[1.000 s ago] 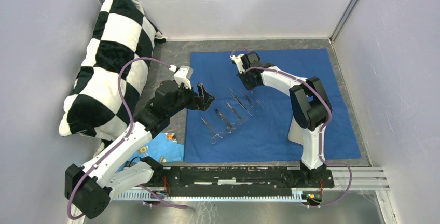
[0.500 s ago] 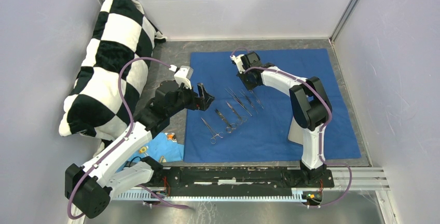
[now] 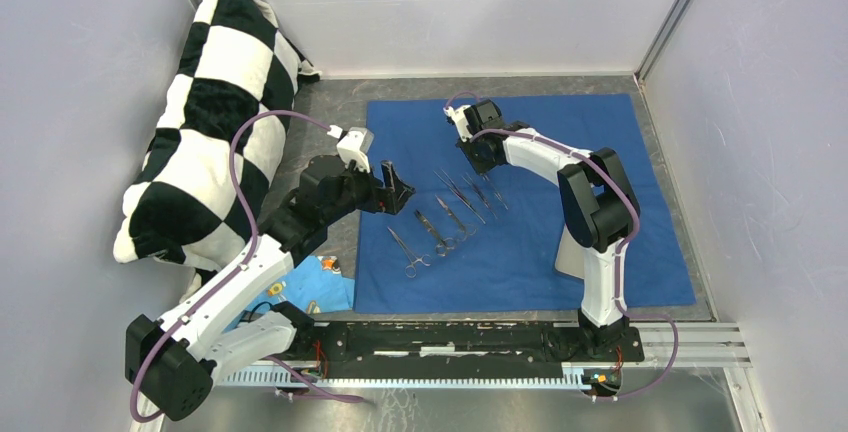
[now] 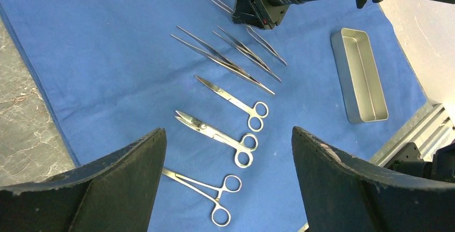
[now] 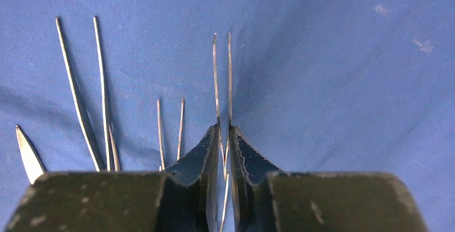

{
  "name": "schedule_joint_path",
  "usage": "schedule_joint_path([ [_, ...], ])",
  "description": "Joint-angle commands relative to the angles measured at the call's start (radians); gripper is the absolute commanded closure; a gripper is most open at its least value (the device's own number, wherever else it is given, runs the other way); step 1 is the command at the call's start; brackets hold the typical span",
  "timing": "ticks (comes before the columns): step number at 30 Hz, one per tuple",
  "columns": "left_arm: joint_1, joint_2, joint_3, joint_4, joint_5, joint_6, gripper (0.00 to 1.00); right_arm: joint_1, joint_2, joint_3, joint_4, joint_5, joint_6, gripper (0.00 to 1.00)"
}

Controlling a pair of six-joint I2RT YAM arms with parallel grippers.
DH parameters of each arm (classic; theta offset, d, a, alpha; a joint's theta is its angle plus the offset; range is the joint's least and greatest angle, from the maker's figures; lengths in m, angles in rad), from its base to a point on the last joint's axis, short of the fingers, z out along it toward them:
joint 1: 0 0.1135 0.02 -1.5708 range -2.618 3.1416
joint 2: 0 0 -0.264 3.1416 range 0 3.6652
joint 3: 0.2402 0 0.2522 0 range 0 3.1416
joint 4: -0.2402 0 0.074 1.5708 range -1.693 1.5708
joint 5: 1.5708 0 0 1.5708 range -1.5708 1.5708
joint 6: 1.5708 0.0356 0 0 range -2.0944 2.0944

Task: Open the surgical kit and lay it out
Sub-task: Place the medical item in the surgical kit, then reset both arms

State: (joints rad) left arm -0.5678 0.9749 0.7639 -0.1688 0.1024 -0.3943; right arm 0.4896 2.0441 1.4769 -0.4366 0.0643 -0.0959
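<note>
The dark blue cloth (image 3: 560,152) lies spread flat on the table. Several thin silver instruments (image 3: 445,217) lie in a slanted row on it; the left wrist view shows three scissor-like ones (image 4: 217,134) and several tweezers (image 4: 222,63). The steel tray (image 4: 359,76) stands empty on the cloth to their right. My left gripper (image 3: 397,189) is open and empty above the cloth's left part (image 4: 228,135). My right gripper (image 3: 478,157) is low at the far end of the row, shut on a pair of tweezers (image 5: 221,76) whose tips point away over the cloth (image 5: 349,81).
A black-and-white checkered pillow (image 3: 210,112) leans in the back left corner. A light blue cloth scrap (image 3: 315,287) lies by the left arm's base. Walls close the left, back and right. The arms' mounting rail (image 3: 480,342) runs along the near edge.
</note>
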Motion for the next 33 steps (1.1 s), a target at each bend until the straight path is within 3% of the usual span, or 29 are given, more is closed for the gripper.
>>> schedule_joint_path([
  [1, 0.0, 0.004, 0.026, 0.041, 0.017, 0.029, 0.08, -0.002, -0.007, 0.006, -0.015, 0.01, -0.008, 0.82],
  [15, 0.0, 0.004, 0.026, 0.042, 0.02, 0.029, 0.08, -0.001, -0.092, 0.019, -0.048, 0.004, 0.018, 0.74],
  [25, 0.0, 0.001, 0.027, 0.04, 0.017, 0.033, 0.08, -0.001, -0.374, -0.085, -0.059, -0.022, 0.051, 0.66],
  [33, 0.001, -0.013, 0.026, 0.043, 0.011, 0.043, 0.07, -0.002, -0.819, -0.358, -0.014, -0.013, 0.08, 0.54],
])
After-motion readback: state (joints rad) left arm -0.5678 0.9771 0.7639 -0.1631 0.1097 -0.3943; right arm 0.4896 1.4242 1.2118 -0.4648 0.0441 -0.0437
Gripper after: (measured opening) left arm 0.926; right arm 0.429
